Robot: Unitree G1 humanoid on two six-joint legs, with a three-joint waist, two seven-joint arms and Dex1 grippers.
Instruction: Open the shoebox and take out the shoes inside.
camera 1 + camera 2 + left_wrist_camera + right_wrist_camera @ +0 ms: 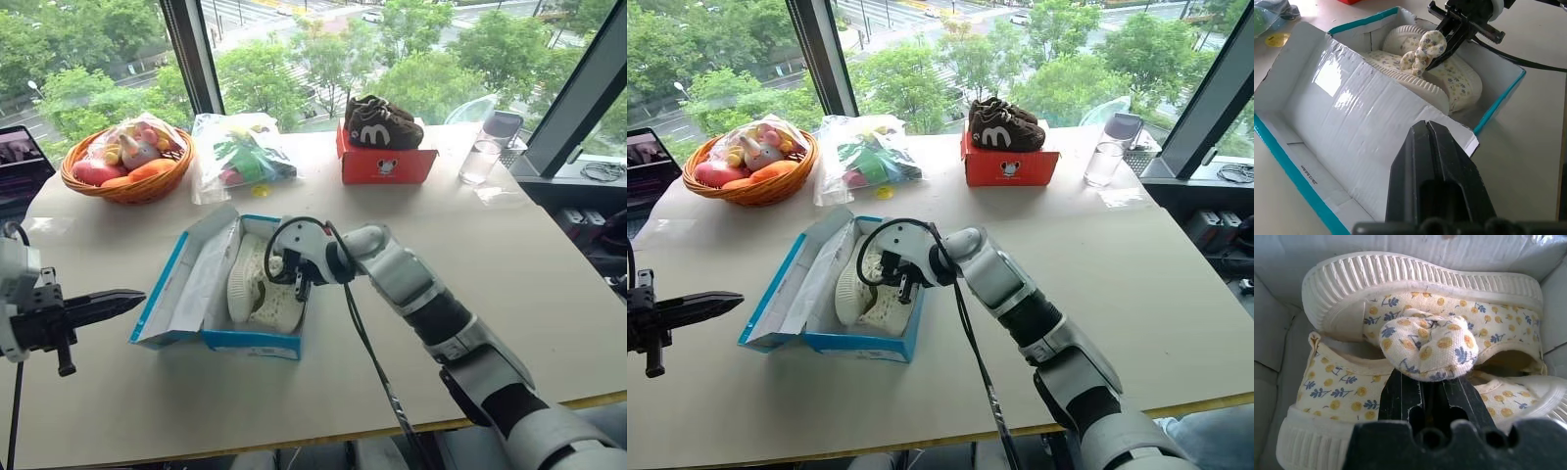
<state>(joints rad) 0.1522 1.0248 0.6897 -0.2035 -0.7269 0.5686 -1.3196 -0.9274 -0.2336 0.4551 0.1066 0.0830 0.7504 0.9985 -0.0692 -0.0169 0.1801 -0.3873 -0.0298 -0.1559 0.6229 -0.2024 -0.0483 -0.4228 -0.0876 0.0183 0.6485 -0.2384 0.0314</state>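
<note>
the shoebox [196, 294] lay open on the surface [509, 284] so the right gripper [1442, 46], jaws pinching a shoe's bunched fabric, could lift the shoes [1425, 333], while the left gripper [108, 304] waited beside it, jaws pressed together.

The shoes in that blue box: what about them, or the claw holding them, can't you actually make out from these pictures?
- Shoes: head views, the right gripper and box wall cover parts.
- Right gripper's fingertips: right wrist view, bunched fabric of one shoe hides them.
- Second shoe: whether it is gripped too cannot be told.
- Shoebox: its lettering is too small; in the left wrist view the left gripper blocks its near wall.
</note>
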